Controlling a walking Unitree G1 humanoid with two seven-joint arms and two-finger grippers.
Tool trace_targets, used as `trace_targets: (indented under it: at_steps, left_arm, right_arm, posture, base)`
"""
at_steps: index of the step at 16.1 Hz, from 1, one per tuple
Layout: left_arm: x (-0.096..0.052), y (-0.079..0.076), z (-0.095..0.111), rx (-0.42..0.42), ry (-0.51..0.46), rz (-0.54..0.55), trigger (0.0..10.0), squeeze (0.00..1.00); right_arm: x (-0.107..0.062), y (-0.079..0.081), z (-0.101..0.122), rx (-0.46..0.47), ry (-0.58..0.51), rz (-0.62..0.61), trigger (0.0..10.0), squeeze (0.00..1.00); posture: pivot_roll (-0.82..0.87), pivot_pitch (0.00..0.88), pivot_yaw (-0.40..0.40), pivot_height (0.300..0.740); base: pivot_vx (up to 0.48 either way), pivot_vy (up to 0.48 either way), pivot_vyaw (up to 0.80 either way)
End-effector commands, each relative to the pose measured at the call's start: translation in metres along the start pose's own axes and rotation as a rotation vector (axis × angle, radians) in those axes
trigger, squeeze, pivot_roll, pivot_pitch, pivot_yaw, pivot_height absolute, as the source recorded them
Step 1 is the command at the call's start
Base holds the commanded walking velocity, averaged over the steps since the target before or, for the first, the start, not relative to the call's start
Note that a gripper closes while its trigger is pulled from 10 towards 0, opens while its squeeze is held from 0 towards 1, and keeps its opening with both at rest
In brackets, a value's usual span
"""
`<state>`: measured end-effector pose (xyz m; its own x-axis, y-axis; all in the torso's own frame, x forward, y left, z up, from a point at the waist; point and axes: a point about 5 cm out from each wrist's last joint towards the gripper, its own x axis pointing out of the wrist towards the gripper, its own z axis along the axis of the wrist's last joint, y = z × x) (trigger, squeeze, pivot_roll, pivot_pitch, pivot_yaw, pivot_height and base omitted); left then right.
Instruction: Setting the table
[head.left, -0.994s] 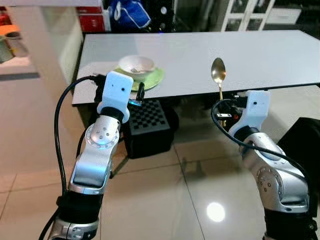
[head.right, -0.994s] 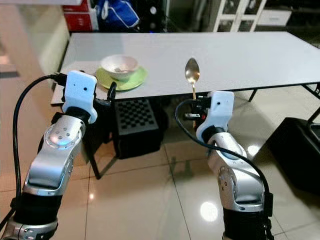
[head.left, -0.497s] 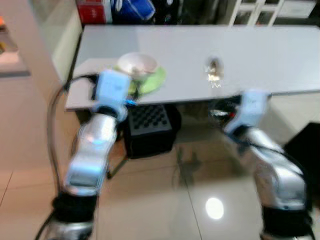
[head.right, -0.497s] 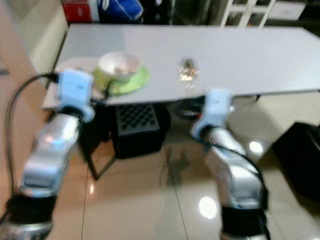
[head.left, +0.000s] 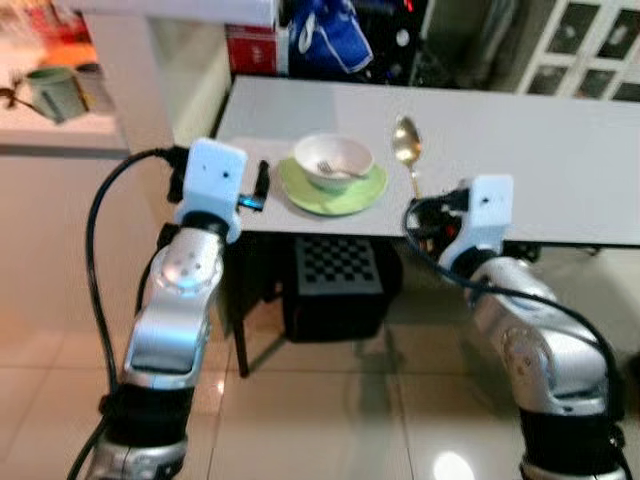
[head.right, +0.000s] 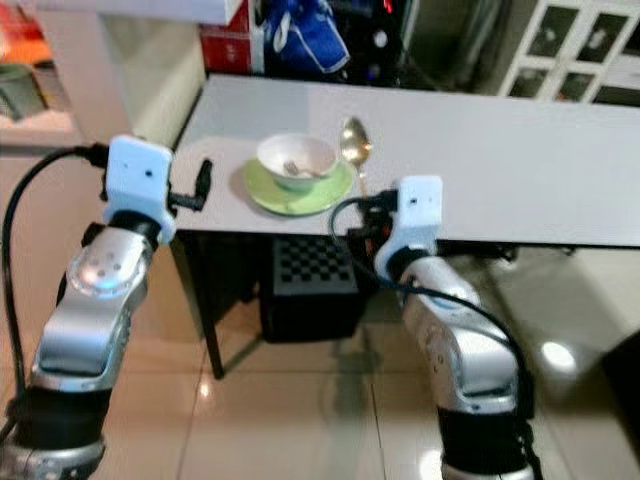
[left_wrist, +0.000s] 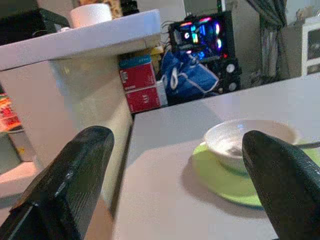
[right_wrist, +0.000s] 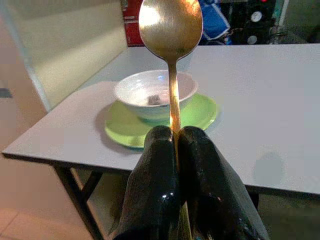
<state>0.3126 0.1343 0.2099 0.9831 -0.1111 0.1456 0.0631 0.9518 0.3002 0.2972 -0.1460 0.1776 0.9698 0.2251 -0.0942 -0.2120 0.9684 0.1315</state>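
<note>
A white bowl (head.left: 333, 160) with a small item inside sits on a green plate (head.left: 335, 190) near the front left corner of the grey table (head.left: 530, 150). My right gripper (right_wrist: 175, 137) is shut on the handle of a gold spoon (head.left: 406, 148), holding it upright at the table's front edge, just right of the plate. My left gripper (left_wrist: 175, 195) is open and empty at the table's left front corner, left of the plate, with its black fingers (left_wrist: 70, 175) spread wide.
A black box with a checkered face (head.left: 340, 285) stands under the table. A white counter (head.left: 120, 60) with mugs (head.left: 50, 90) rises at the left. A blue bag (head.left: 320, 35), red boxes (head.left: 250, 45) and a white cabinet (head.left: 590, 50) stand behind the table.
The camera has shifted, after a blurred moment, so the table's left corner, bowl and plate now lie between my arms. The spoon stays upright in the right gripper.
</note>
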Motion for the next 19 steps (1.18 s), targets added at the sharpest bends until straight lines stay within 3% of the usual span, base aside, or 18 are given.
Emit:
trace_targets:
  at_steps: [1,13,19]
  left_arm:
    - [0.001,-0.003,0.006,0.012,-0.023,-0.019,10.0,0.00]
    - [0.002,-0.004,0.007,0.028,-0.026,-0.055,10.0,0.00]
    - [0.002,-0.013,0.006,0.032,-0.020,-0.119,10.0,0.00]
  right_arm:
    - [0.000,-0.006,0.004,0.007,-0.004,-0.021,10.0,0.00]
    - [-0.002,-0.012,0.002,0.010,0.021,-0.047,10.0,0.00]
    - [-0.006,-0.024,0.003,-0.029,0.052,-0.088,10.0,0.00]
  posture:
    - [-0.02,0.000,-0.059,0.740]
    - [-0.02,0.000,-0.037,0.740]
    - [-0.03,0.000,-0.012,0.740]
  base:
    - [0.356,0.000,0.00]
    - [0.359,0.000,0.00]
    - [0.358,0.000,0.00]
